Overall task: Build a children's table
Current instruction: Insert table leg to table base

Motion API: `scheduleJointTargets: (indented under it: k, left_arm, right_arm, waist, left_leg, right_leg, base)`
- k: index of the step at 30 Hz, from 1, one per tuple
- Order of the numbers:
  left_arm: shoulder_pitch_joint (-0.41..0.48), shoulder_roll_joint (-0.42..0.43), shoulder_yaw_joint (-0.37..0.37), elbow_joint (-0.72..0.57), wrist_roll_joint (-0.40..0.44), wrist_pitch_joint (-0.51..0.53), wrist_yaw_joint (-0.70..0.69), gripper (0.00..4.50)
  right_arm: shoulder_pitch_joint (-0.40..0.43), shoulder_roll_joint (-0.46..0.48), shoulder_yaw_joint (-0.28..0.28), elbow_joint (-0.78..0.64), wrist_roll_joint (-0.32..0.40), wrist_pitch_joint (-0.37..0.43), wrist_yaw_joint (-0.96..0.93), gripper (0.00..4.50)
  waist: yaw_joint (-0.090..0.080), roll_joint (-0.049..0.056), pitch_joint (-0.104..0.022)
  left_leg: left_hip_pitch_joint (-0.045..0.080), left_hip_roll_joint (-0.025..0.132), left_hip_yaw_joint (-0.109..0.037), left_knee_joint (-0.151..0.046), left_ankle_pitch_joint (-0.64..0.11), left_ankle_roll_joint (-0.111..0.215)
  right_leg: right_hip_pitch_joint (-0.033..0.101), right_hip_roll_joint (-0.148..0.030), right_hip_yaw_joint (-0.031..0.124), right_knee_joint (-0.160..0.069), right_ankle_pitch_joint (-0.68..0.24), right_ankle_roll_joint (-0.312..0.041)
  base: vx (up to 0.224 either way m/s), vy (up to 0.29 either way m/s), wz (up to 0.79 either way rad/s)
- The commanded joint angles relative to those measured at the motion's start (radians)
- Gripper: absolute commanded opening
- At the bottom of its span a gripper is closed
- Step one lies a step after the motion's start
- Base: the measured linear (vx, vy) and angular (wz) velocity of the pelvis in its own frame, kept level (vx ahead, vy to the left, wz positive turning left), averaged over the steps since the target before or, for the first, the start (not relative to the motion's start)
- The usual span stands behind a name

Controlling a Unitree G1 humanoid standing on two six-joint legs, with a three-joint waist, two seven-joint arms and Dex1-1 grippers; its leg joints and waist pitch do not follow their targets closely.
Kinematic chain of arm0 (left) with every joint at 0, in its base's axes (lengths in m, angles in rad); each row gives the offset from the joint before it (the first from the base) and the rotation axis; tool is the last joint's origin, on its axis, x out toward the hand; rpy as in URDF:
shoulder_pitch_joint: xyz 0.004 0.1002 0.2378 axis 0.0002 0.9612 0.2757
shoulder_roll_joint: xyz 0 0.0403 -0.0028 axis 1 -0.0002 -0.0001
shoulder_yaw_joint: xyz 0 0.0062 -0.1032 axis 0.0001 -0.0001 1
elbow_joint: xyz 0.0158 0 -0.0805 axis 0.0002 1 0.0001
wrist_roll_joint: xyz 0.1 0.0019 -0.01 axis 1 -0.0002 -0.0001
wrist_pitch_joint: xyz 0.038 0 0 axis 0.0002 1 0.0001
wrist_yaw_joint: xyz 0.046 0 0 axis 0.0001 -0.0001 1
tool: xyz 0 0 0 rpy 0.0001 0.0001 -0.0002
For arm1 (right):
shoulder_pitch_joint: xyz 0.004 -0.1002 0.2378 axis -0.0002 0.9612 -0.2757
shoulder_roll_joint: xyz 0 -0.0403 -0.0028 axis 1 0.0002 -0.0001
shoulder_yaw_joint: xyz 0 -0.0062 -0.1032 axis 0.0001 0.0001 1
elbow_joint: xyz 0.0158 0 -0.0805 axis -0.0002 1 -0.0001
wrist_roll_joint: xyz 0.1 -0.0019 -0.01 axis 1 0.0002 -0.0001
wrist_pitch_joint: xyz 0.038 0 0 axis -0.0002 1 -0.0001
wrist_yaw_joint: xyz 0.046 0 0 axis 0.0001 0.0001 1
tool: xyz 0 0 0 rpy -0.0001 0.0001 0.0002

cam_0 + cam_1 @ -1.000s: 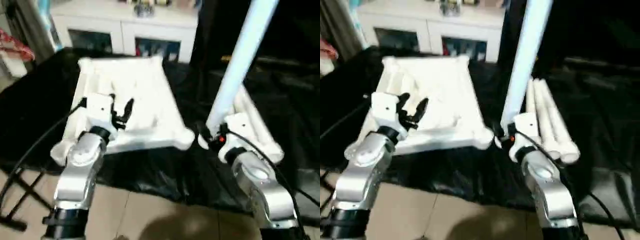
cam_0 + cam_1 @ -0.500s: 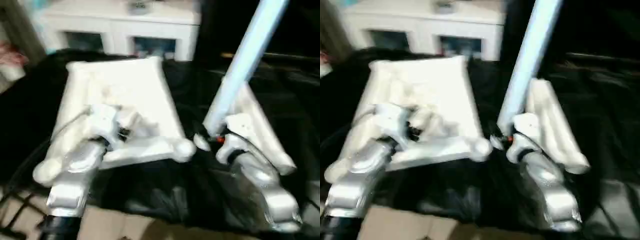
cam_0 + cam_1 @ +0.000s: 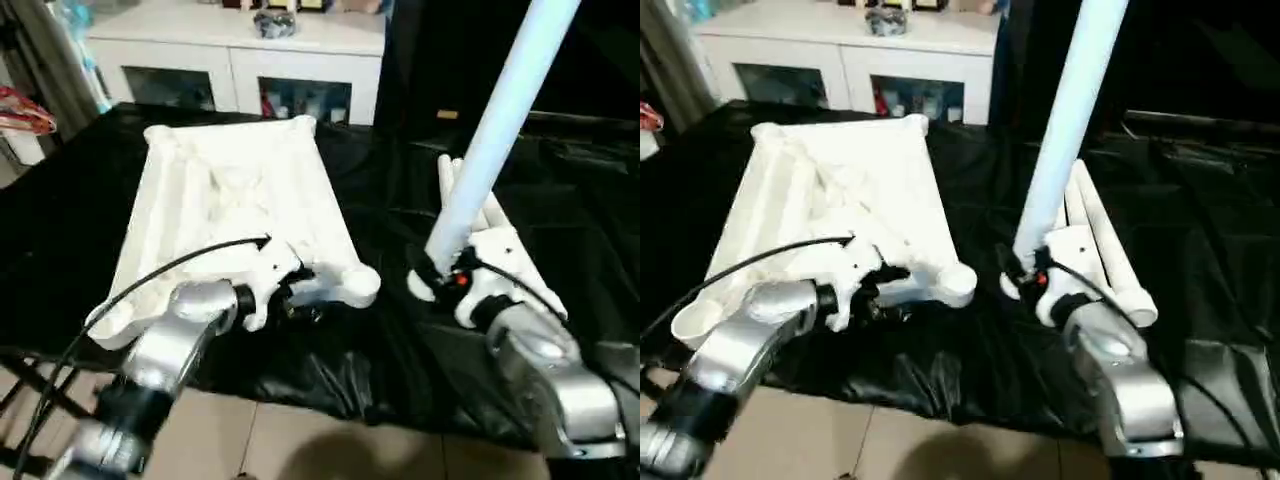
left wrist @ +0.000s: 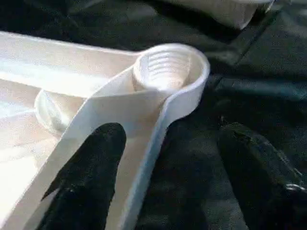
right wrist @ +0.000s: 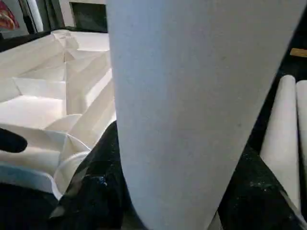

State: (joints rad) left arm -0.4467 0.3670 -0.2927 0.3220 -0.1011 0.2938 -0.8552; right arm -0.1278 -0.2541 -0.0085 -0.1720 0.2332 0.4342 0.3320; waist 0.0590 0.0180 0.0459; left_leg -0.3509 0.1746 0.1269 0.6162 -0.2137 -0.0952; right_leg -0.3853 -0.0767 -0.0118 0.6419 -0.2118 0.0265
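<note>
On the black cloth (image 3: 60, 220) in front of me the table top (image 3: 235, 190) lies upside down, ribs up, its long axis running away from me toward the white cabinet (image 3: 235, 60) at the back. The corner that matters is the near right socket (image 4: 168, 67): in the left wrist view I can see its threaded bore open and facing up, nothing in it yet.

My right gripper (image 3: 440, 275) is clamped round the thick end of a leg (image 3: 500, 110), holding it nearly upright, tilted a little to the right at the top. Its lower end hangs just to the right of that socket, with a strip of bare cloth between them. So I judge the move is short: carry the leg leftward and stand it over the bore.

My left gripper (image 4: 163, 177) sits at the table top's near edge, fingers (image 4: 88, 172) apart and straddling the rim just short of the socket, gripping nothing yet. It looks placed to steady the top.

Spare legs (image 3: 1105, 245) lie together on the cloth behind my right gripper, long axes pointing away from me, clear of the path. The left gripper itself is the thing nearest the socket, so I'd watch for crowding there.
</note>
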Motion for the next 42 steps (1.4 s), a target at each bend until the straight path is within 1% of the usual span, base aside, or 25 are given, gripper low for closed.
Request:
scheduleJointTargets:
  k: [1, 2, 3, 4, 5, 8, 9, 10, 13, 14, 15, 16, 18, 20, 21, 25, 26, 27, 30, 34, 36, 38, 39, 40, 42]
  left_arm:
    - [-0.047, 0.008, -0.005, 0.072, 0.024, -0.035, -0.022, 3.26]
    - [-0.056, 0.006, -0.003, 0.09, 0.024, -0.037, -0.024, 3.2]
    - [-0.071, 0.006, 0.0, 0.118, 0.026, -0.044, -0.03, 3.11]
    - [-0.078, 0.006, 0.0, 0.132, 0.029, -0.051, -0.032, 2.9]
    - [-0.103, 0.011, -0.001, 0.175, 0.036, -0.073, -0.049, 2.9]
    - [-0.131, 0.022, -0.005, 0.224, 0.039, -0.092, -0.09, 2.74]
    - [-0.138, 0.024, -0.006, 0.237, 0.037, -0.095, -0.103, 2.74]
    - [-0.14, 0.027, -0.008, 0.242, 0.034, -0.093, -0.113, 2.63]
    - [-0.153, 0.042, -0.013, 0.266, 0.023, -0.081, -0.181, 2.38]
    - [-0.153, 0.042, -0.013, 0.266, 0.023, -0.081, -0.181, 2.3]
    - [-0.161, 0.044, -0.016, 0.279, 0.03, -0.085, -0.187, 2.18]
    - [-0.168, 0.047, -0.019, 0.288, 0.033, -0.083, -0.2, 2.06]
    - [-0.168, 0.047, -0.019, 0.288, 0.033, -0.083, -0.2, 2.06]
    - [-0.175, 0.046, -0.017, 0.301, 0.032, -0.086, -0.219, 1.74]
    - [-0.175, 0.046, -0.017, 0.301, 0.032, -0.086, -0.219, 1.65]
    - [-0.184, 0.048, -0.026, 0.321, 0.04, -0.088, -0.262, 1.21]
    - [-0.185, 0.048, -0.028, 0.324, 0.042, -0.089, -0.267, 1.21]
    - [-0.188, 0.047, -0.031, 0.33, 0.047, -0.093, -0.27, 1.17]
    - [-0.199, 0.044, -0.036, 0.358, 0.058, -0.106, -0.279, 0.86]
    - [-0.203, 0.042, -0.039, 0.366, 0.063, -0.113, -0.284, 0.65]
    - [-0.209, 0.035, -0.038, 0.381, 0.069, -0.123, -0.296, 0.41]
    - [-0.21, 0.033, -0.04, 0.385, 0.071, -0.129, -0.303, 0.36]
    - [-0.208, 0.028, -0.043, 0.386, 0.07, -0.148, -0.313, 0.3]
    - [-0.204, 0.021, -0.041, 0.383, 0.064, -0.175, -0.324, 0.2]
    - [-0.197, 0.017, -0.042, 0.375, 0.058, -0.2, -0.337, 0.01]
  right_arm:
    - [-0.006, -0.016, -0.016, -0.04, 0.011, 0.013, 0.018, 1.94]
    - [-0.004, -0.019, -0.018, -0.041, 0.014, 0.015, 0.021, 1.94]
    - [-0.001, -0.022, -0.021, -0.045, 0.02, 0.018, 0.026, 1.94]
    - [0.0, -0.024, -0.021, -0.047, 0.022, 0.019, 0.027, 1.94]
    - [0.005, -0.028, -0.023, -0.054, 0.031, 0.024, 0.032, 1.94]
    - [0.01, -0.033, -0.02, -0.062, 0.033, 0.024, 0.034, 1.94]
    - [0.011, -0.034, -0.019, -0.063, 0.034, 0.024, 0.034, 1.94]
    - [0.012, -0.034, -0.019, -0.063, 0.034, 0.024, 0.034, 1.94]
    - [0.02, -0.032, -0.021, -0.071, 0.037, 0.028, 0.04, 1.94]
    - [0.02, -0.032, -0.021, -0.071, 0.037, 0.028, 0.04, 1.94]
    - [0.021, -0.031, -0.022, -0.07, 0.037, 0.027, 0.039, 1.94]
    - [0.024, -0.031, -0.024, -0.069, 0.037, 0.026, 0.039, 1.94]
    - [0.024, -0.031, -0.024, -0.069, 0.037, 0.026, 0.039, 1.94]
    - [0.028, -0.03, -0.025, -0.07, 0.039, 0.027, 0.039, 1.94]
    - [0.028, -0.03, -0.025, -0.07, 0.039, 0.027, 0.039, 1.94]
    - [0.02, -0.027, -0.021, -0.063, 0.039, 0.027, 0.037, 1.94]
    - [0.018, -0.026, -0.021, -0.062, 0.04, 0.027, 0.037, 1.94]
    - [0.018, -0.027, -0.02, -0.061, 0.041, 0.026, 0.037, 1.94]
    - [0.016, -0.03, -0.019, -0.063, 0.044, 0.027, 0.042, 1.94]
    - [0.014, -0.032, -0.018, -0.062, 0.044, 0.028, 0.046, 1.94]
    - [0.007, -0.032, -0.019, -0.056, 0.049, 0.028, 0.054, 1.94]
    - [0.002, -0.031, -0.02, -0.052, 0.053, 0.029, 0.057, 1.94]
    - [-0.004, -0.03, -0.023, -0.047, 0.063, 0.029, 0.065, 1.94]
    - [-0.012, -0.028, -0.028, -0.044, 0.074, 0.028, 0.074, 1.94]
    - [-0.018, -0.028, -0.032, -0.041, 0.086, 0.021, 0.088, 1.94]
  waist:
    - [-0.001, 0.003, -0.049]
    - [0.0, 0.002, -0.05]
    - [0.001, 0.003, -0.052]
    - [0.001, 0.002, -0.052]
    - [0.001, 0.004, -0.056]
    - [0.002, 0.006, -0.062]
    - [0.002, 0.008, -0.065]
    - [0.001, 0.008, -0.065]
    - [0.003, 0.016, -0.068]
    - [0.002, 0.015, -0.069]
    - [0.002, 0.014, -0.069]
    - [0.003, 0.012, -0.067]
    - [0.003, 0.013, -0.064]
    - [0.004, 0.012, -0.062]
    - [0.004, 0.012, -0.06]
    - [0.004, 0.011, -0.057]
    - [0.005, 0.012, -0.058]
    - [0.004, 0.011, -0.058]
    - [0.004, 0.011, -0.059]
    - [0.005, 0.011, -0.059]
    - [0.004, 0.01, -0.057]
    - [0.004, 0.01, -0.057]
    - [0.005, 0.011, -0.057]
    - [0.004, 0.008, -0.057]
    - [0.004, 0.009, -0.058]
  left_leg:
    - [-0.006, 0.016, 0.006, -0.094, -0.27, -0.024]
    - [-0.007, 0.016, 0.007, -0.093, -0.258, -0.023]
    - [-0.008, 0.016, 0.007, -0.092, -0.237, -0.021]
    - [-0.01, 0.016, 0.007, -0.092, -0.227, -0.019]
    - [-0.011, 0.016, 0.008, -0.089, -0.188, -0.014]
    - [-0.012, 0.017, 0.009, -0.086, -0.132, -0.008]
    - [-0.013, 0.018, 0.008, -0.085, -0.1, -0.005]
    - [-0.015, 0.018, 0.008, -0.085, -0.087, -0.003]
    - [-0.01, 0.018, 0.01, -0.082, -0.068, 0.01]
    - [-0.008, 0.019, 0.011, -0.081, -0.067, 0.014]
    - [-0.009, 0.018, 0.012, -0.081, -0.053, 0.02]
    - [-0.01, 0.018, 0.012, -0.082, -0.06, 0.024]
    - [-0.007, 0.022, 0.013, -0.085, -0.091, 0.023]
    - [-0.008, 0.022, 0.014, -0.087, -0.108, 0.019]
    - [-0.007, 0.024, 0.015, -0.09, -0.129, 0.012]
    - [-0.005, 0.025, 0.017, -0.093, -0.152, 0.003]
    - [-0.004, 0.026, 0.018, -0.094, -0.154, 0.001]
    - [-0.005, 0.027, 0.019, -0.093, -0.152, 0.0]
    - [-0.006, 0.026, 0.022, -0.093, -0.142, 0.001]
    - [-0.005, 0.028, 0.022, -0.093, -0.142, 0.001]
    - [-0.005, 0.029, 0.023, -0.094, -0.147, 0.003]
    - [-0.005, 0.029, 0.023, -0.094, -0.15, 0.002]
    - [-0.005, 0.029, 0.023, -0.095, -0.15, 0.001]
    - [-0.006, 0.029, 0.022, -0.095, -0.151, 0.003]
    - [-0.006, 0.03, 0.023, -0.095, -0.147, 0.007]
  right_leg:
    - [0.035, -0.036, 0.028, -0.103, -0.299, -0.142]
    - [0.037, -0.036, 0.028, -0.102, -0.289, -0.143]
    - [0.038, -0.037, 0.028, -0.099, -0.268, -0.15]
    - [0.039, -0.037, 0.027, -0.099, -0.258, -0.153]
    - [0.041, -0.037, 0.027, -0.096, -0.209, -0.166]
    - [0.046, -0.036, 0.025, -0.089, -0.113, -0.188]
    - [0.048, -0.036, 0.023, -0.082, -0.05, -0.202]
    - [0.05, -0.035, 0.022, -0.08, -0.024, -0.208]
    - [0.051, -0.035, 0.021, -0.074, 0.068, -0.242]
    - [0.051, -0.035, 0.021, -0.074, 0.081, -0.247]
    - [0.053, -0.035, 0.021, -0.071, 0.115, -0.256]
    - [0.054, -0.035, 0.02, -0.073, 0.113, -0.258]
    - [0.053, -0.039, 0.021, -0.077, 0.069, -0.261]
    - [0.054, -0.04, 0.022, -0.08, 0.037, -0.258]
    - [0.053, -0.041, 0.023, -0.083, -0.004, -0.253]
    - [0.049, -0.041, 0.024, -0.088, -0.055, -0.241]
    - [0.048, -0.042, 0.024, -0.087, -0.056, -0.24]
    - [0.048, -0.041, 0.024, -0.087, -0.053, -0.24]
    - [0.048, -0.041, 0.025, -0.088, -0.042, -0.236]
    - [0.048, -0.042, 0.025, -0.086, -0.027, -0.241]
    - [0.047, -0.042, 0.025, -0.088, -0.042, -0.239]
    - [0.047, -0.043, 0.026, -0.089, -0.048, -0.239]
    - [0.047, -0.043, 0.026, -0.089, -0.051, -0.238]
    - [0.048, -0.043, 0.026, -0.089, -0.052, -0.238]
    - [0.048, -0.043, 0.025, -0.088, -0.038, -0.241]
  base:
    - [0.0, 0.0, 0.0]
    - [0.0, 0.0, 0.0]
    - [0.0, 0.0, 0.0]
    - [0.0, 0.0, 0.0]
    - [0.0, 0.0, 0.0]
    - [0.0, 0.0, 0.0]
    - [0.0, 0.0, 0.0]
    - [0.0, 0.0, 0.0]
    - [0.0, 0.0, 0.0]
    - [0.0, 0.0, 0.0]
    - [0.0, 0.0, 0.0]
    - [0.0, 0.0, 0.0]
    - [0.0, 0.0, 0.0]
    - [0.0, 0.0, 0.0]
    - [0.0, 0.0, 0.0]
    - [0.0, 0.0, 0.0]
    - [0.0, 0.0, 0.0]
    - [0.0, 0.0, 0.0]
    - [0.0, 0.0, 0.0]
    - [0.0, 0.0, 0.0]
    - [0.0, 0.0, 0.0]
    - [0.0, 0.0, 0.0]
    - [0.0, 0.0, 0.0]
    - [0.0, 0.0, 0.0]
    - [0.0, 0.0, 0.0]
